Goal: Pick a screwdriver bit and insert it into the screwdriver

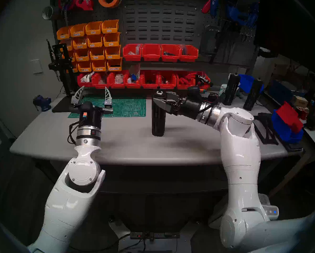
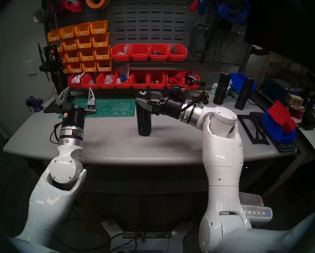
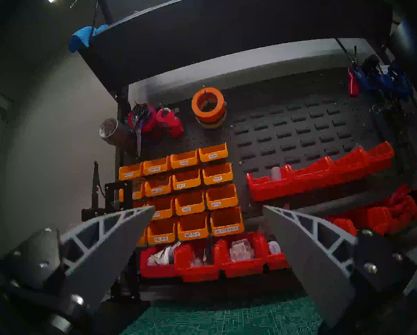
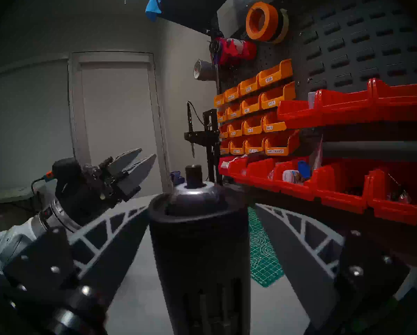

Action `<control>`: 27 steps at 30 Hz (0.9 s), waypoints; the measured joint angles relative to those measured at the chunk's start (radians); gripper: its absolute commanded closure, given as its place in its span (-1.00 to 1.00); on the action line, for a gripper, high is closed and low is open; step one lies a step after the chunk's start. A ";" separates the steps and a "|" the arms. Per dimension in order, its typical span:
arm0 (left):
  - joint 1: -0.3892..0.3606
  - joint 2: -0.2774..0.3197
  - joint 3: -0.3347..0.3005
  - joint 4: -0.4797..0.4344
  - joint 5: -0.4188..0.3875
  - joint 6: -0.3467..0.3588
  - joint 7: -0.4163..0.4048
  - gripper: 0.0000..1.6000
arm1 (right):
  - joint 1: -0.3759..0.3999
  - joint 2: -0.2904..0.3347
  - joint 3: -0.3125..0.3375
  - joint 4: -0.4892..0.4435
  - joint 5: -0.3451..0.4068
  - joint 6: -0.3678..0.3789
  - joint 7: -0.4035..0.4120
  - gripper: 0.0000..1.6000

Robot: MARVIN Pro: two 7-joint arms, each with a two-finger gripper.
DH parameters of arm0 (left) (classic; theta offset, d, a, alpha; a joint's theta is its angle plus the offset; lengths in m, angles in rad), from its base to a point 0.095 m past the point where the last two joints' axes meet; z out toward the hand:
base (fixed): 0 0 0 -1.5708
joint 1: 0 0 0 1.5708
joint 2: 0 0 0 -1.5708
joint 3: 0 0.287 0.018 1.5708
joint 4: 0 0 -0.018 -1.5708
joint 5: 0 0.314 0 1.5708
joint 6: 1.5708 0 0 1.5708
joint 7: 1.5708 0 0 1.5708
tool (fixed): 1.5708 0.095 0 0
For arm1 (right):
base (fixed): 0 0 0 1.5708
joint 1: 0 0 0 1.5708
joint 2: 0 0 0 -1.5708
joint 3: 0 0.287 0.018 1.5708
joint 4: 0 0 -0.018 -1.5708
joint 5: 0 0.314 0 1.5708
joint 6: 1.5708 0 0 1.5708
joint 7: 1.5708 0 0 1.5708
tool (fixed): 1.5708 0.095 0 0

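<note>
Your right claw (image 1: 161, 99) sits just right of center in the head views, its two fingers on either side of the upper part of the screwdriver (image 1: 158, 115). In the right wrist view the screwdriver (image 4: 200, 254) fills the lower middle of the frame, with a finger (image 4: 120, 230) close to each flank, but the claw is opening, not pinched onto it. The screwdriver stands upright on the gray surface (image 1: 127, 143), a little right of the green cutting mat (image 1: 127, 108), and its small socket (image 4: 193, 172) at the top shows open and unobstructed.

Your left claw (image 1: 94, 95) is at center left of the head views, pointing toward the back wall above the left end of the mat. In the left wrist view its fingers (image 3: 120, 233) are spread wide at the bottom corners with nothing between them, looking at the orange bins (image 3: 190, 189) and red bins (image 3: 202, 259).

You cannot make out the screwdriver bit in any view; it is too small to tell among the bins.

At upper right of the head views, two more black cylinders (image 1: 231, 90) stand near a blue bin (image 1: 248, 81).
</note>
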 measured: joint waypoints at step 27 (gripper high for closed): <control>-0.002 0.000 0.001 0.012 0.001 -0.008 0.000 -1.00 | -0.013 -0.011 0.087 -0.152 0.047 0.052 0.067 -1.00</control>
